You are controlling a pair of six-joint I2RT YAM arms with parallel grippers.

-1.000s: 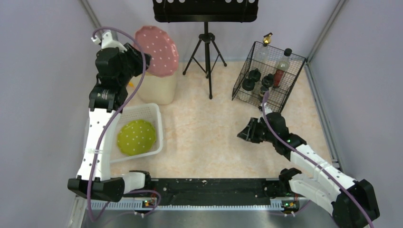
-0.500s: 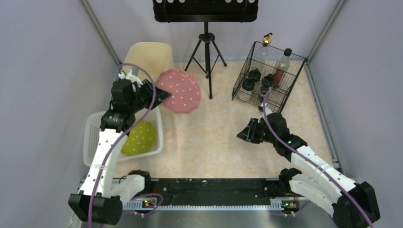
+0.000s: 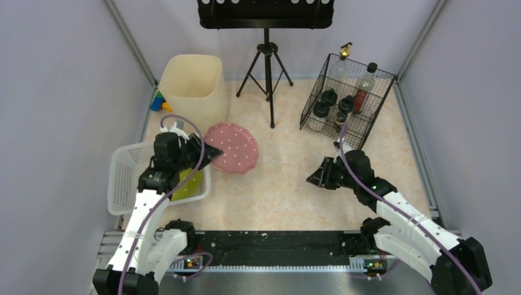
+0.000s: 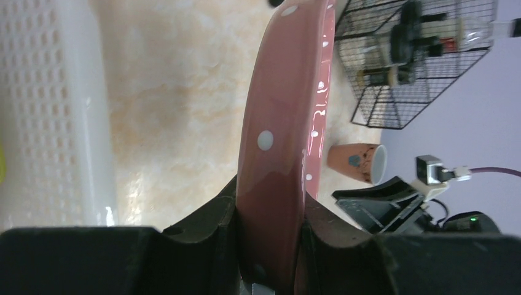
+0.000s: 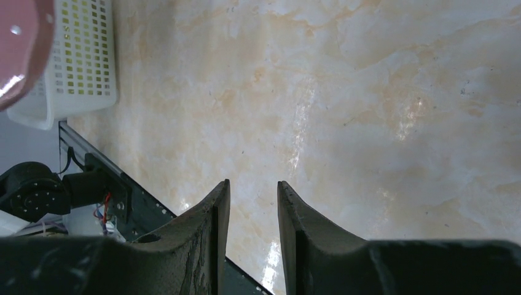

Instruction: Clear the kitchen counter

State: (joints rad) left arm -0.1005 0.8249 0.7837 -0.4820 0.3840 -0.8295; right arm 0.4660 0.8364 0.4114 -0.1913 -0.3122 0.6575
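The kitchen counter (image 3: pixel 289 184) is a pale beige marbled tabletop. My left gripper (image 3: pixel 206 153) is shut on the rim of a pink plate with white dots (image 3: pixel 236 147) and holds it just right of the white slotted basket (image 3: pixel 126 178). In the left wrist view the plate (image 4: pixel 289 123) stands edge-on between the fingers (image 4: pixel 215 227). A green dotted plate (image 3: pixel 187 184) lies in the basket, partly hidden by my left arm. My right gripper (image 3: pixel 316 175) is slightly open and empty over bare counter (image 5: pixel 368 92). An orange cup (image 4: pixel 356 161) lies next to it.
A cream bin (image 3: pixel 191 83) stands at the back left with coloured blocks (image 3: pixel 160 101) beside it. A black tripod stand (image 3: pixel 267 67) is at the back centre. A black wire rack (image 3: pixel 347 98) with bottles stands at the back right.
My left arm has swung the pink plate from above the cream bin forward and down, to just right of the basket. My right arm has hardly moved.
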